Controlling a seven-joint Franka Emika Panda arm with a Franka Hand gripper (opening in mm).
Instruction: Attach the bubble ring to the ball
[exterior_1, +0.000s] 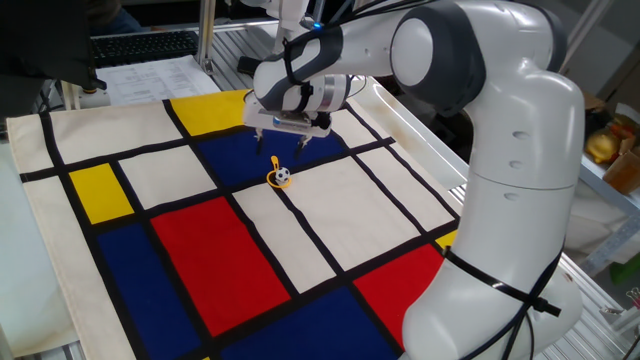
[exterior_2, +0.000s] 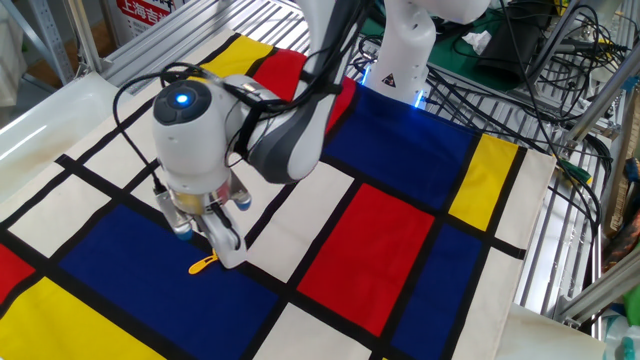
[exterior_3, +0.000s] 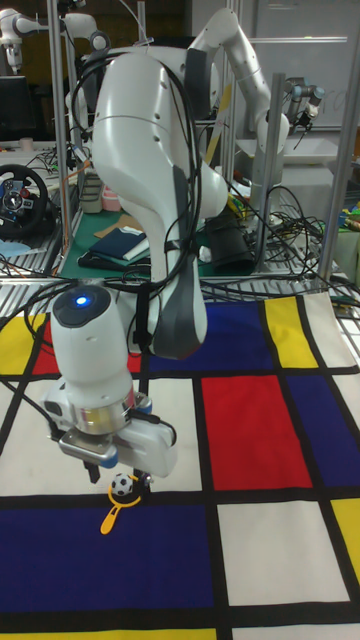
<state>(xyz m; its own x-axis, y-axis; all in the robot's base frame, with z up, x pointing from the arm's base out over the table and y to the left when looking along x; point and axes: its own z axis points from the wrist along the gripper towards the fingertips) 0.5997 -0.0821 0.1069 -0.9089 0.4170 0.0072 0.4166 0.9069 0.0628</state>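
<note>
Though tiny, black-patched ball (exterior_1: 283, 176) inside ring (exterior_1: 277, 178)

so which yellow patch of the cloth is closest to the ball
The wide yellow patch at the cloth's far edge, behind the gripper; the ball is farther from the small yellow square.

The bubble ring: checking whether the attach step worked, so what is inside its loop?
The ball sits inside the loop of the bubble ring, on the cloth. In the other fixed view the gripper covers the loop; only the handle shows.
</note>
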